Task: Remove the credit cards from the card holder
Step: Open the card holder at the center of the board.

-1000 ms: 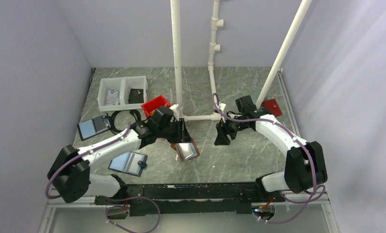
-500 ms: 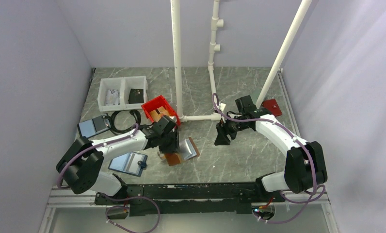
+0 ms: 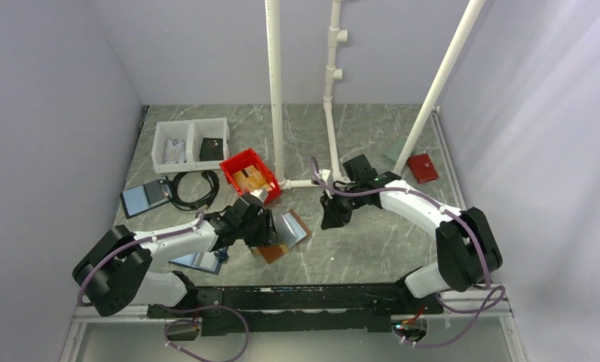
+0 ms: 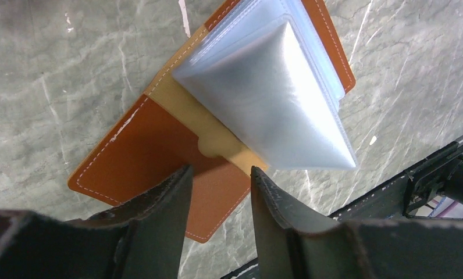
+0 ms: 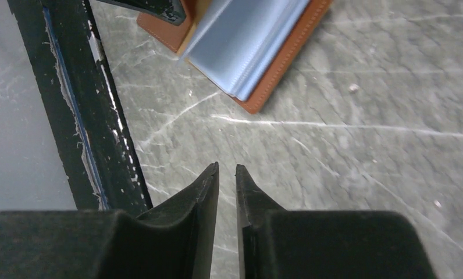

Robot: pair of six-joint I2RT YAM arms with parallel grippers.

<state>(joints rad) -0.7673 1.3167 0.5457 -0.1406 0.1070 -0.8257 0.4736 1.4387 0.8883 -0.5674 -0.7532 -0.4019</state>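
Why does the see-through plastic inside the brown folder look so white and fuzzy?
Left wrist view: the clear plastic sleeves of the flat brown leather card holder catch bright glare, so they wash out white, and they look soft, probably because they are too near the lens. Right wrist view: the sleeves look bluish and smeared. Top external view: the holder is sharper, but small.

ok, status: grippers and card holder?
Left gripper open, low over card holder. Right gripper shut, empty, standing off. Holder lies open, clear sleeves fanned up. Nothing blocking.
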